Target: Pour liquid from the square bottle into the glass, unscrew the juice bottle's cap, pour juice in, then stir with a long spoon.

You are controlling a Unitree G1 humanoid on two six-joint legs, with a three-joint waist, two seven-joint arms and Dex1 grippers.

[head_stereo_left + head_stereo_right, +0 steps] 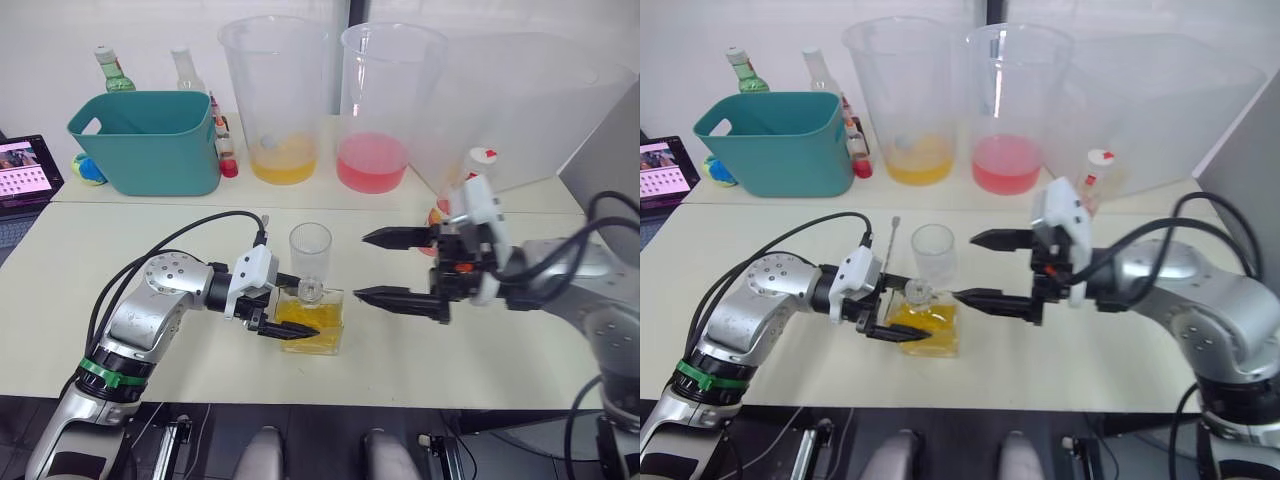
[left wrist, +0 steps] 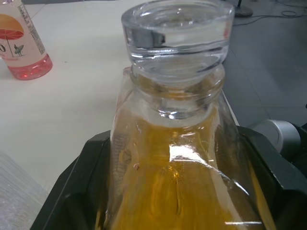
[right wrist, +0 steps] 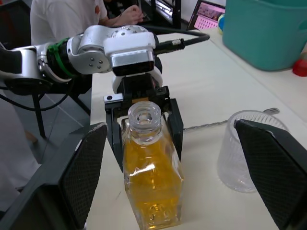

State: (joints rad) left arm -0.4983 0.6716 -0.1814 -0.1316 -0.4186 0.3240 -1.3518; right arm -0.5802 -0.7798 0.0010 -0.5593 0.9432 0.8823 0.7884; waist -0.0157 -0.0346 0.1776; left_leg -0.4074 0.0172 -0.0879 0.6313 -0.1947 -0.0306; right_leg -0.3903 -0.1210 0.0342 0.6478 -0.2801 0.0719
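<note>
The square bottle [image 1: 312,322] stands before the glass [image 1: 310,250], juice bottle [image 1: 470,190] behind right.

**A robot test bench set up in an office-like lab room**

The work surface is a pair of plain cream-white tables [image 1: 60,300] pushed together against a bare white wall, not a kitchen counter. Oversized clear plastic measuring beakers [image 1: 275,95] stand at the back holding yellow and pink-red liquid, beside a teal plastic tub with cut-out handles [image 1: 150,140]. A small screen showing a grid of pink tiles [image 1: 25,172] sits at the table's left end. Black cables [image 1: 190,235] loop loosely along the robot's arms. In the right wrist view, a seated person in a white shirt [image 3: 62,21] is nearby on a grey floor with black equipment stands.
</note>
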